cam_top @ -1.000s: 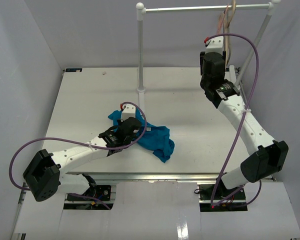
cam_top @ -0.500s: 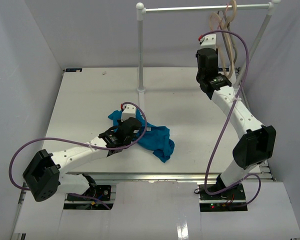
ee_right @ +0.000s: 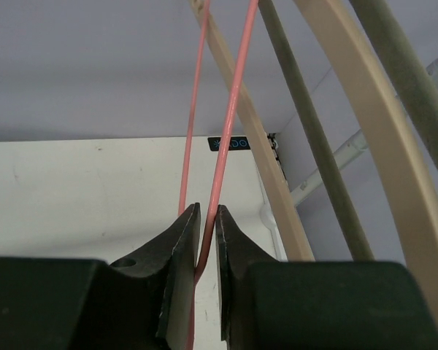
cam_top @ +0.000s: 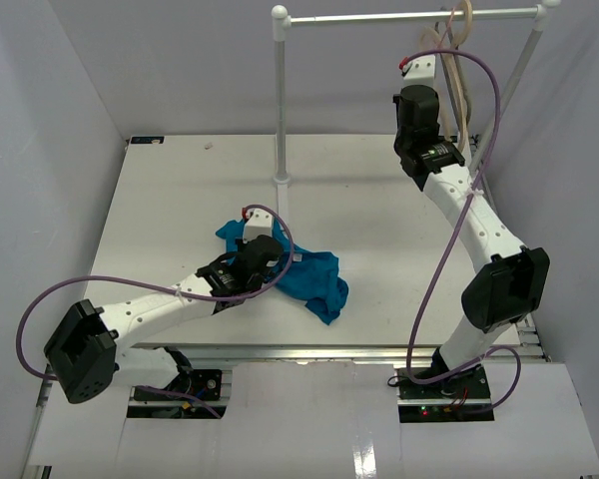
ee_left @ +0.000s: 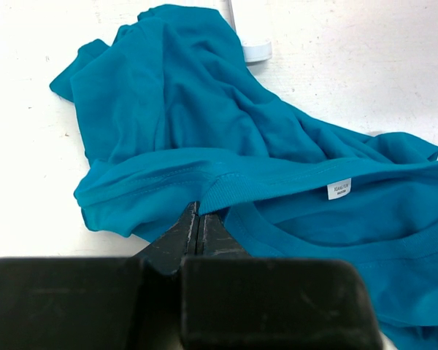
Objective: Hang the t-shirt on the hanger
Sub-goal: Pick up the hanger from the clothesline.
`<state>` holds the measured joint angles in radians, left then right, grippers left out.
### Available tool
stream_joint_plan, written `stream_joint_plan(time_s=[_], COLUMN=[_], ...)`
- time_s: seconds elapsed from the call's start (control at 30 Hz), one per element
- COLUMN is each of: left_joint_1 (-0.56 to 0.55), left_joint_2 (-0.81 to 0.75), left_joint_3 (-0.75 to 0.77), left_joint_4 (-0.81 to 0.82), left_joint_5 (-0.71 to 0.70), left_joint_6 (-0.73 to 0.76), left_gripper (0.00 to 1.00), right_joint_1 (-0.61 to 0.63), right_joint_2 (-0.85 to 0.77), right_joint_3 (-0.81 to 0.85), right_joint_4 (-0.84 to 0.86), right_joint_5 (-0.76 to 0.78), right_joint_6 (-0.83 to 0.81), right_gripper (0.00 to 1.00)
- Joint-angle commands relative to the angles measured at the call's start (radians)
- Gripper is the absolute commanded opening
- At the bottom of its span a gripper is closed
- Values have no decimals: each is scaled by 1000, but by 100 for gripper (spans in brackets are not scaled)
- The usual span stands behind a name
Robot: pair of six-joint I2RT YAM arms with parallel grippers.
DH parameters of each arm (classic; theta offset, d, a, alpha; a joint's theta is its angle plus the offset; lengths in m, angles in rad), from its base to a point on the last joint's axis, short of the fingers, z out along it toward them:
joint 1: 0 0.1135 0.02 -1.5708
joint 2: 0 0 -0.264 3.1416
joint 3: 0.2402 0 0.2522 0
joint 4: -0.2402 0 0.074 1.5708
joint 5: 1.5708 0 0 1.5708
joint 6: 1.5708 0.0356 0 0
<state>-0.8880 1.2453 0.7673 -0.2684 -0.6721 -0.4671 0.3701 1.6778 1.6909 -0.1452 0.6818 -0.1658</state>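
The teal t-shirt (cam_top: 314, 279) lies crumpled on the white table (cam_top: 180, 190) in front of the left arm. My left gripper (ee_left: 198, 208) is shut on the ribbed collar of the t-shirt (ee_left: 204, 124), near the white neck label (ee_left: 339, 189). In the top view the left gripper (cam_top: 278, 261) is held up over the cloth. The right arm (cam_top: 449, 190) reaches up to the rail at the back right. There the thin pink hanger (ee_right: 233, 109) runs between the jaws of my right gripper (ee_right: 205, 211), which is shut on its wire.
Thicker beige hangers (ee_right: 336, 109) hang just right of the pink one on the metal rail (cam_top: 409, 16). The rail's white post (cam_top: 280, 100) stands on the table just behind the shirt. A slanted brace (cam_top: 509, 90) runs down at the far right.
The right arm moved toward the rail and its jaws closed in around the pink hanger wire. The left arm and the t-shirt have not moved.
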Motion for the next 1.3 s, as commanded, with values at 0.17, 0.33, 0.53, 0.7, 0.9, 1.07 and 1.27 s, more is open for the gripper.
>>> stream_joint_plan(time_s=[0.17,0.33,0.53,0.7,0.9,1.07,1.27], left_joint_1=[-8,-8,-8,-9,-9,-10,-9], left_joint_2=[-41,-43,-41,-50,-54,-49,-32], left_joint_3=[4,4,4,3,2,0,4], left_joint_4=[15,14,15,14,14,15,14], left_joint_5=[-15,-17,-17,-17,-17,-21,-24], left_joint_6=[4,5,7,5,4,4,5], left_gripper=[0,0,0,0,0,0,0], right_joint_1=[-6,-10,-17,-25,-23,-23,-22], right_joint_2=[36,39,31,29,-1,-74,-144], right_joint_3=[60,66,69,64,66,39,5], right_joint_4=[1,1,-2,-14,-12,14,52], right_joint_5=[-8,-8,-52,-101,-136,-191,-204], right_joint_6=[0,-2,-3,8,-20,-3,-24], right_gripper=[22,21,20,8,8,8,8])
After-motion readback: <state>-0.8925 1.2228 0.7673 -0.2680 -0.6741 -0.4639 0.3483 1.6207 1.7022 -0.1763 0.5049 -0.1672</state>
